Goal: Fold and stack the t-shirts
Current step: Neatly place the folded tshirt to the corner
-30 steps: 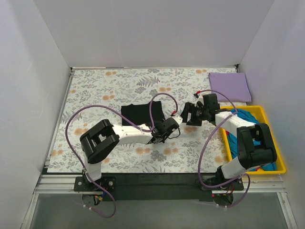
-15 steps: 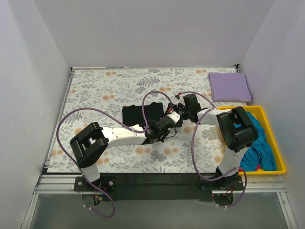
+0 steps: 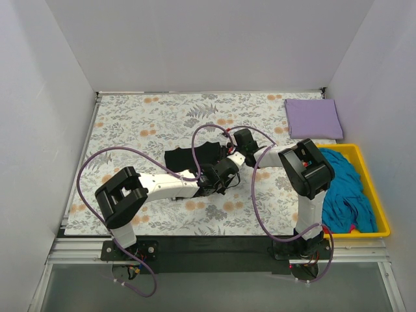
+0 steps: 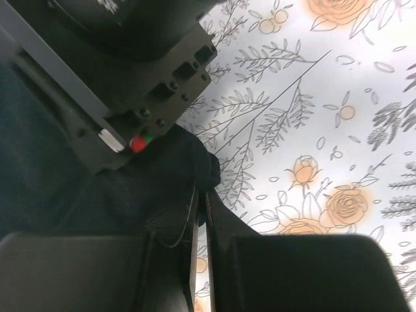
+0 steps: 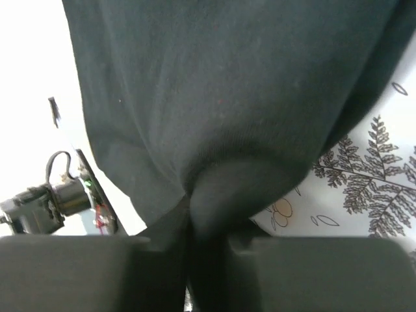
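Black t-shirt (image 3: 179,158), one; lavender t-shirt (image 3: 313,118), one; yellow tray (image 3: 380,231), one.

Bright even light; black t-shirt (image 5: 214,130) blurred.

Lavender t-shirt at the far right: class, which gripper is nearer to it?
Right. The right gripper lies left of the lavender t-shirt, at the edge of the black t-shirt; the left gripper is beside it, slightly farther away.
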